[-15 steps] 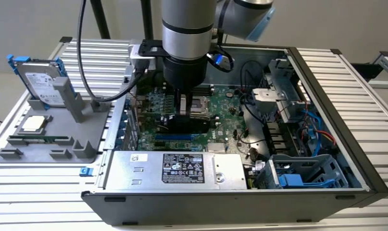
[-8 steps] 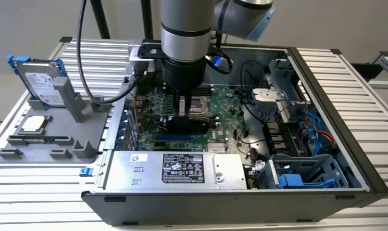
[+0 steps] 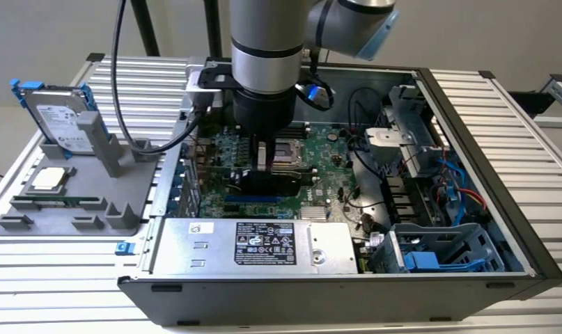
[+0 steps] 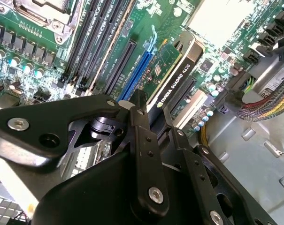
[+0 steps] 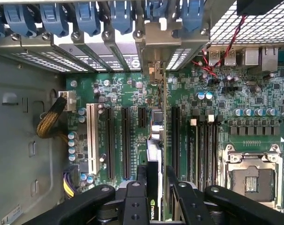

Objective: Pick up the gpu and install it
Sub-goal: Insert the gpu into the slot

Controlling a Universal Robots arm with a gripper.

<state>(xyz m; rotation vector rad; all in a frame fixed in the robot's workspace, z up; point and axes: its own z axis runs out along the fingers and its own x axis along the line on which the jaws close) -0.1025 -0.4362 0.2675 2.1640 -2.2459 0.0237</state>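
GPU card (image 4: pixel 172 77) held edge-on between the gripper's (image 4: pixel 149 115) two black fingers (image 4: pixel 137 112), which are closed on its top edge, standing upright over the green motherboard (image 4: pixel 48 42) inside the open computer case (image 3: pixel 503 229). In the second wrist view the card's black cooler side faces out and its lower edge sits at the long slots, beside a blue slot (image 4: pixel 137 70); whether the connector is already fully seated I cannot tell.

My reading is that the pick-up is done and the install is in hand: the card is lined up with a slot and is either just touching it or partly pressed in. Finishing would call for a straight, even push down along the slot, with the metal bracket end meeting the rear opening of the case (a tilted card could bind or miss the slot).

In the first wrist view the card (image 5: pixel 156 178) appears from above as a thin strip running toward the row of rear slot covers with blue clips (image 5: pixel 92 18), so the line-up with the rear opening can be judged there, and the empty processor socket (image 5: pixel 254 176) sits off to one side.

The exterior view gives the wider scene: the arm (image 3: pixel 262 69) reaches straight down into the case, and at the exterior view's left a grey holder (image 3: pixel 86 202) carries a hard drive (image 3: pixel 63 118) with blue rails, well apart from the work.
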